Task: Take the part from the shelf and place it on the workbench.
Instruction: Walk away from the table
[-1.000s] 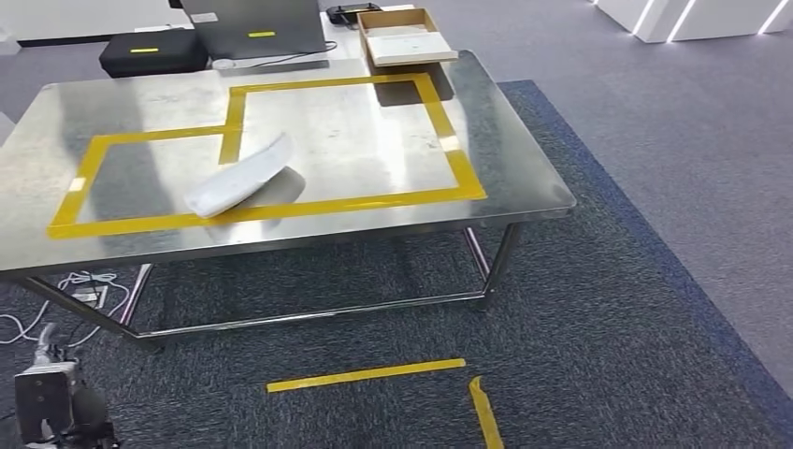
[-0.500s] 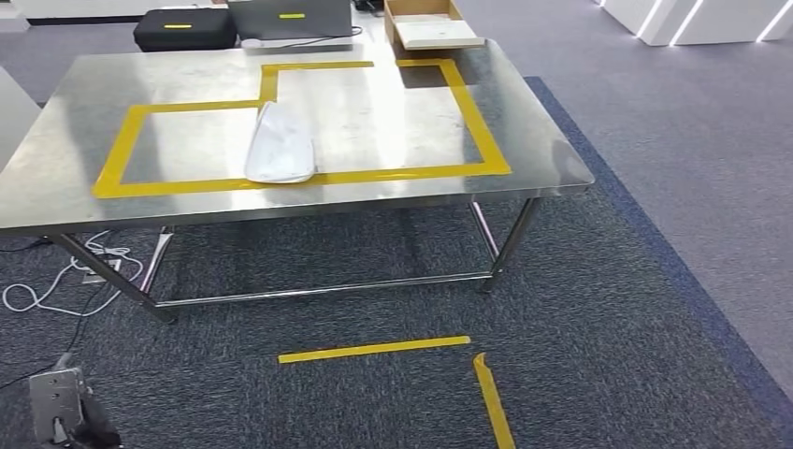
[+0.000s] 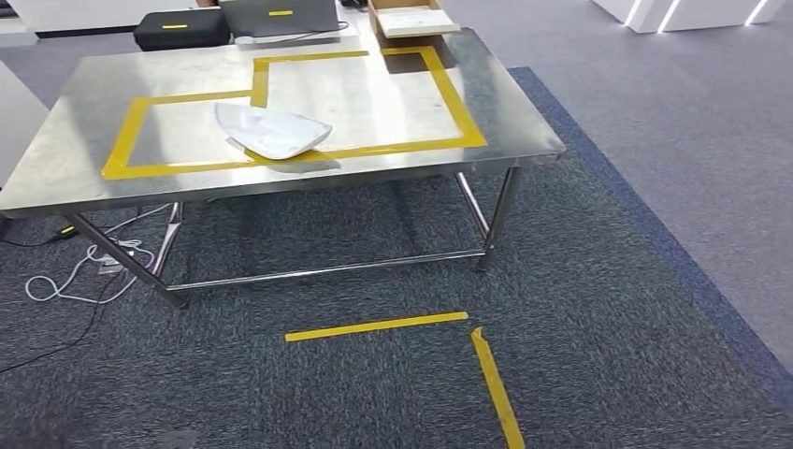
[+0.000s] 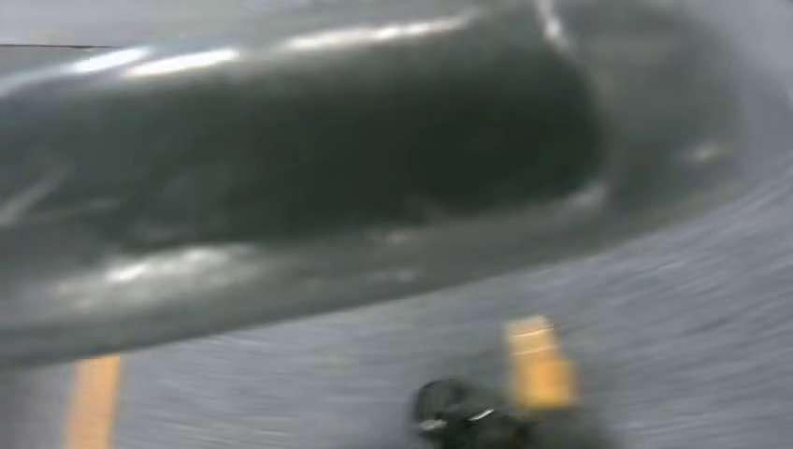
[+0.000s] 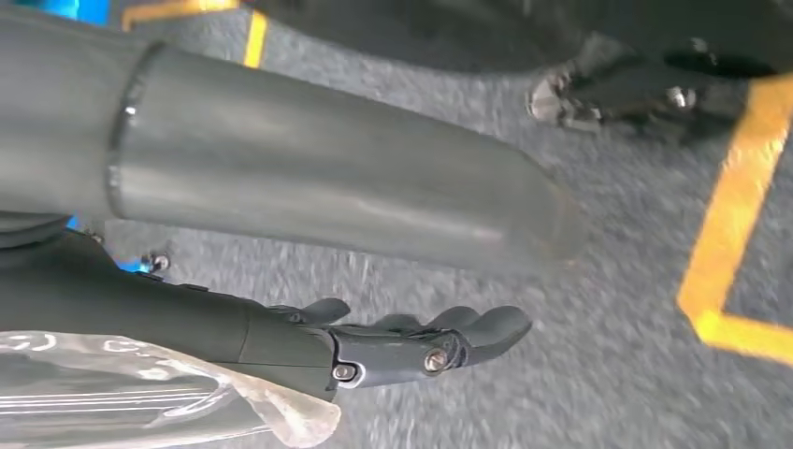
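A grey carpet (image 3: 608,327) covers the floor, and the steel workbench (image 3: 524,131) stands on it at the left and centre of the head view. A yellow outline (image 3: 458,117) taped on the bench top marks a stepped zone, probably the drop area. The white part (image 3: 271,131) lies flat across the middle of the zone's near side, with its near edge on the tape line. It rests free on the steel and nothing touches it. By that position the placing looks done.

A laptop (image 3: 281,14), a black case (image 3: 182,28) and a cardboard box (image 3: 411,19) sit along the far edge, outside the outline, which keeps the zone free for the part. Yellow strips (image 3: 374,325) on the carpet near the bench likely mark a standing spot. Cables (image 3: 75,281) trail under the bench's left end.

In the right wrist view the right hand (image 5: 411,341) hangs over the carpet. Its fingers are stretched out loosely and grip nothing, as suits a hand with no load. Clear film (image 5: 140,393) lies beside the forearm.

The left wrist view is badly blurred, so the state of the left hand's fingers cannot be told.
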